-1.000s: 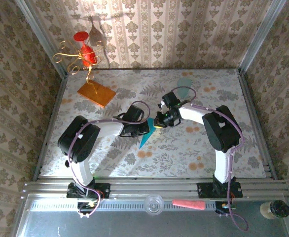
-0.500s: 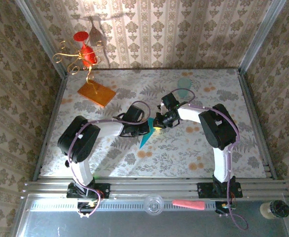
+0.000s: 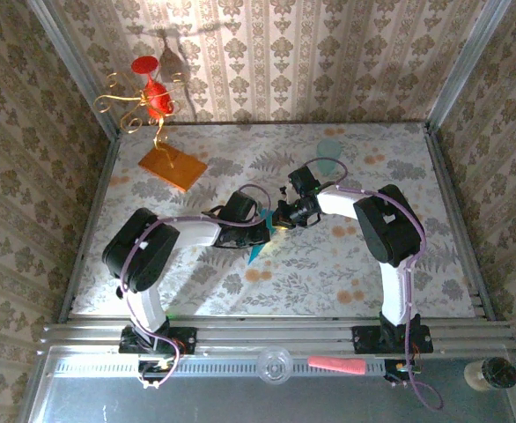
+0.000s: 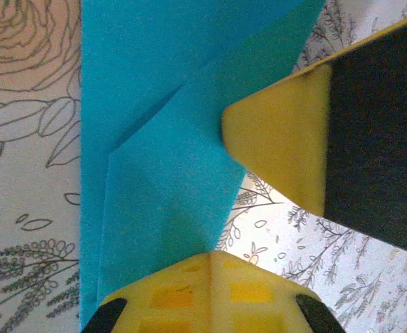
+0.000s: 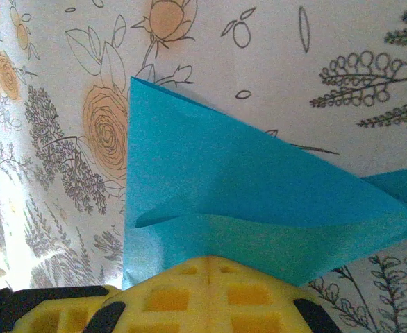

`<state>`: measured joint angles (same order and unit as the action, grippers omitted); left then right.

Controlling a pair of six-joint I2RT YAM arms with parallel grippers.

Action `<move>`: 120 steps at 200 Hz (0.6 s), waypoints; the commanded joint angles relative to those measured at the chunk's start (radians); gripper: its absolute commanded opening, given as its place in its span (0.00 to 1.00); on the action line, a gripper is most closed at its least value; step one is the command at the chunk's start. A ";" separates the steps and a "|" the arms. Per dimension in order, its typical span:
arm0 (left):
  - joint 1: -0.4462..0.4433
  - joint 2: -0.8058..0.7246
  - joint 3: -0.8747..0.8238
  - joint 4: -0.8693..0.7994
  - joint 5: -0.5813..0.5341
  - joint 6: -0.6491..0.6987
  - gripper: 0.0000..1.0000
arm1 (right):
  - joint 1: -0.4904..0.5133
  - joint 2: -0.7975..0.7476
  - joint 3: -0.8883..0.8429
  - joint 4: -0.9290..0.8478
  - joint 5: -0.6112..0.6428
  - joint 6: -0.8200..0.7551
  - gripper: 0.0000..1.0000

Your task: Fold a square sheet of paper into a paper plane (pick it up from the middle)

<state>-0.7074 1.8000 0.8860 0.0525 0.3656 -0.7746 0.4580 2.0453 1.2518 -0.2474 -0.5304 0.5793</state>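
The blue paper (image 3: pixel 257 249) lies flat on the flowery worktop (image 3: pixel 346 273). It is well away from the orange slab (image 3: pixel 172 166), on the side of the slab that is nearer the arms and over toward the right arm. It is no longer a plain square. From above it looks like a long thin shape with a sharp point, and that point aims away from the slab. Up close you can see one layer of paper lying on top of another, with a slanted edge running across it, so I think some folds are already made. The left hand (image 3: pixel 262 231) has its two fingers pressed together, and its yellow tip sits on the paper, at the end of the paper that is nearer the slab. The right hand (image 3: pixel 278 220) has its fingers pressed together too. Its tip touches the same end of the paper, just beside the left hand, on the side farther from the slab. I cannot tell if a bit of paper is caught between the fingers of either hand or if they just push down on it. My guess is that the hands are flattening a fold right now. The task looks partly done. The pointed nose seems made, but no wings stand out yet, so the wing folds and a last look at the shape seem to be left.
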 commanded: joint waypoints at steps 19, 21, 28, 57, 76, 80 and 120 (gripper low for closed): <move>0.000 0.023 -0.056 -0.039 -0.001 -0.030 0.00 | -0.017 0.061 -0.039 -0.006 0.063 -0.016 0.02; -0.001 0.023 -0.058 -0.039 -0.002 -0.032 0.00 | -0.019 0.061 -0.039 -0.004 0.064 -0.016 0.02; -0.001 0.024 -0.065 -0.040 -0.002 -0.033 0.00 | -0.023 0.062 -0.039 -0.001 0.066 -0.019 0.02; -0.001 0.029 -0.100 -0.027 0.003 -0.048 0.00 | -0.056 0.062 -0.034 0.028 0.072 -0.018 0.03; -0.002 0.033 -0.122 -0.016 0.008 -0.059 0.00 | -0.088 0.065 -0.018 0.037 0.079 -0.002 0.04; -0.002 0.033 -0.125 -0.014 0.008 -0.062 0.00 | -0.094 0.065 -0.015 0.038 0.081 0.001 0.04; -0.017 0.030 -0.159 0.003 0.018 -0.069 0.00 | -0.139 0.072 0.035 0.024 0.128 0.006 0.05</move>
<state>-0.7059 1.7958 0.7967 0.2237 0.3744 -0.8257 0.3927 2.0640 1.2530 -0.2195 -0.5888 0.5831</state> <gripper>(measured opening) 0.065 0.063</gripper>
